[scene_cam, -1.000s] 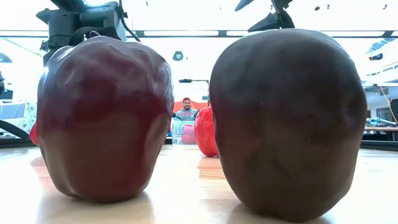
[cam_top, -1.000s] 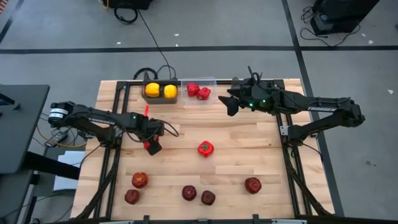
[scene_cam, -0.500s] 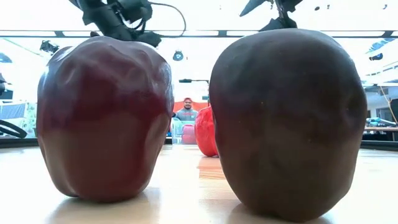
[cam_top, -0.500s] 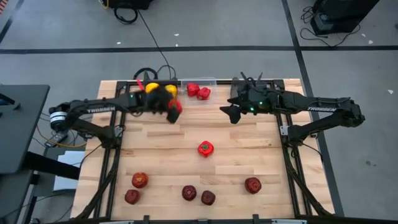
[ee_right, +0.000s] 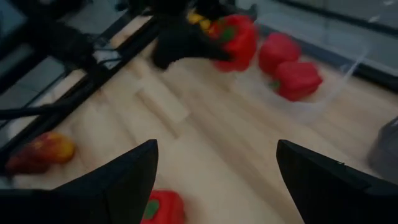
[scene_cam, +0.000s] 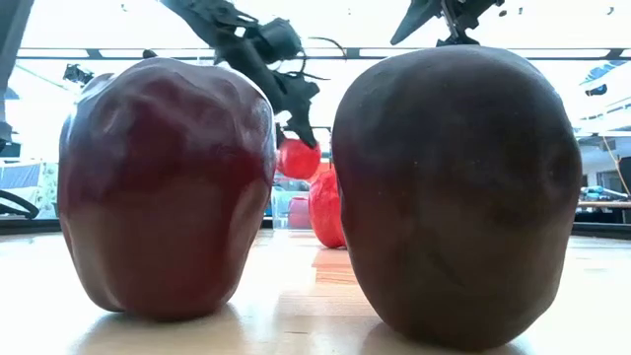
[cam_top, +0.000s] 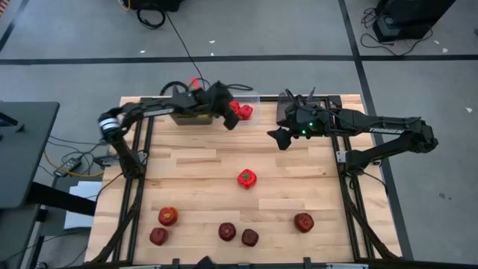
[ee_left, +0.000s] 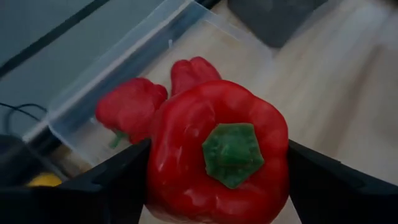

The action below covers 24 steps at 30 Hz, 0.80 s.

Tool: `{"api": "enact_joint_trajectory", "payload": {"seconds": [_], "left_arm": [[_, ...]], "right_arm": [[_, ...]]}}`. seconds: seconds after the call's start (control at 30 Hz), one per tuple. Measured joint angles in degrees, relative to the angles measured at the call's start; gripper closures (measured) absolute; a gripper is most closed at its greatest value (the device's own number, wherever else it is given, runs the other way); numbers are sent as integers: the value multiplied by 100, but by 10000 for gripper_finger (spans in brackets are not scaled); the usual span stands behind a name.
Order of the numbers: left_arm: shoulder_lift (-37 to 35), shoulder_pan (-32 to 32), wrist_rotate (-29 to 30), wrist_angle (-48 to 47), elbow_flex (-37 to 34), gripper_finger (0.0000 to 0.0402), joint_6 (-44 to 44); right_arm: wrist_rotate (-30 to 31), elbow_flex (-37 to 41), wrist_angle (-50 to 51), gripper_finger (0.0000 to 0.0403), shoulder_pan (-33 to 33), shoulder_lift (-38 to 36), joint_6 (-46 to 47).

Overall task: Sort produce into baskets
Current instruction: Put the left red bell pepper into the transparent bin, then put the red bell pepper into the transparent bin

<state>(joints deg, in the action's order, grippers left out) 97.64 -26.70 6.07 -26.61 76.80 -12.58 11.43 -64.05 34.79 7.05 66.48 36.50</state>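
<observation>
My left gripper (cam_top: 230, 119) is shut on a bright red pepper (ee_left: 217, 152) with a green stem. It is held in the air by the near rim of the clear bin (ee_left: 124, 74) at the table's far edge. Two red peppers (ee_left: 134, 109) lie in that bin. My right gripper (cam_top: 278, 134) is open and empty, above the table to the right of the clear bin. One more red pepper (cam_top: 247, 178) sits on the table's middle. Several dark red apples (cam_top: 227, 232) sit along the near edge. My left gripper pinches the red pepper by two opposite sides (ee_left: 158, 162) between its two fingers (ee_left: 118, 180), with the green stem facing the wrist camera. The fingers slant down from the table's left. The pepper (scene_cam: 298, 158) hangs lifted clear of the table.
A dark grey bin (cam_top: 187, 113) left of the clear one is mostly hidden under my left arm; a yellow pepper (ee_left: 43, 180) shows at its edge. Another dark grey bin (ee_left: 273, 18) stands right of the clear bin. Two apples (scene_cam: 163, 187) fill the low view.
My left gripper has carried the red pepper from the table's left middle up and toward the far edge and the right, past the yellow-pepper bin to the clear bin. The pepper has stayed in the hold, clear of the table.
</observation>
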Motion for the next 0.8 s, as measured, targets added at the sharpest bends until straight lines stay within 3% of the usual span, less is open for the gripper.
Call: {"api": "enact_joint_trajectory", "payload": {"seconds": [0.23,0.37,0.63,0.8], "left_arm": [[1266,-126,92,-1080,1259,46,673],[1635,-206,119,-1494,1557,21,811],[1591,-310,253,-1796,1637,8,950],[1524,-293,400,-2416,2105,7,1722]], "right_arm": [[-399,0,-31,66,-59,-28,249],[-387,0,-26,66,-118,-31,254],[-361,0,-26,66,-116,-31,281],[-348,-2,-86,66,-97,-31,318]]}}
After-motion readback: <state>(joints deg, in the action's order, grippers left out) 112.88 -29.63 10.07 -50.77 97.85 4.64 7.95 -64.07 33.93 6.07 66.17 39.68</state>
